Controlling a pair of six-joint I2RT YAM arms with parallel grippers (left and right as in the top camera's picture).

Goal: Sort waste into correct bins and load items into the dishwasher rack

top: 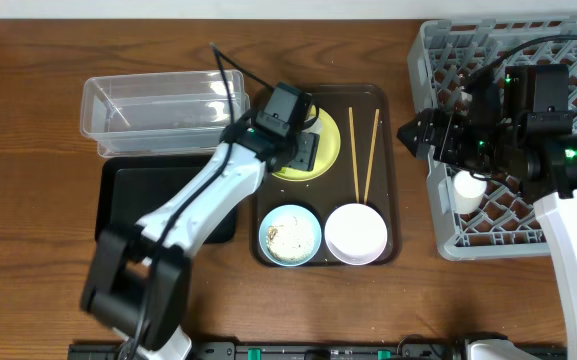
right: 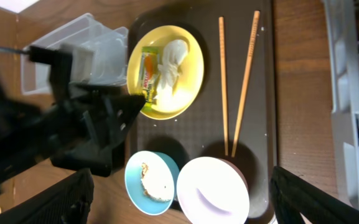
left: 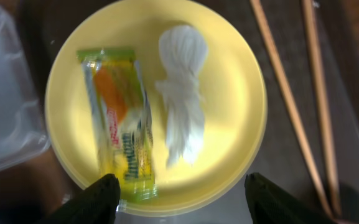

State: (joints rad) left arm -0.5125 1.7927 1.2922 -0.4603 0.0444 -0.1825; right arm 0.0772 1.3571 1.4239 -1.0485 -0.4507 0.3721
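Brown wooden tabletop [top: 28,120] carries a dark brown serving tray [top: 393,150], and on it sits the round yellow plate [left: 229,74], right under the left gripper [left: 182,199]. Its jaws stand wide apart and hold nothing; only the two dark fingertips [left: 101,196] show at the near edge of the left wrist view.

The snack wrapper [left: 120,124] has red and green lettering down its length, too blurred to read. It is a glossy green-yellow packet with an orange patch. It lies flat on the plate with its long axis running straight away from the jaws. Its near end lies just beside the finger on the clear tub's [top: 158,105] side. The white paper scrap [left: 182,93] lies next to it, twisted and narrow in the middle. It runs roughly parallel, about midway across the jaws' span.

Beyond the other finger, off the plate, the two wooden chopsticks [left: 285,93] lie side by side on the serving tray, drawing together toward the near end.

The black tray [top: 123,200] sits next to the tub, partly under the left arm.

The right gripper [right: 182,196] is spread wide and empty over the grey dishwasher rack [top: 448,60]. Ahead of its jaws lie the light blue bowl [top: 268,225] with pale crumbs [top: 290,237] and the white bowl [top: 356,233]. A small white cup [top: 468,187] sits in the rack.
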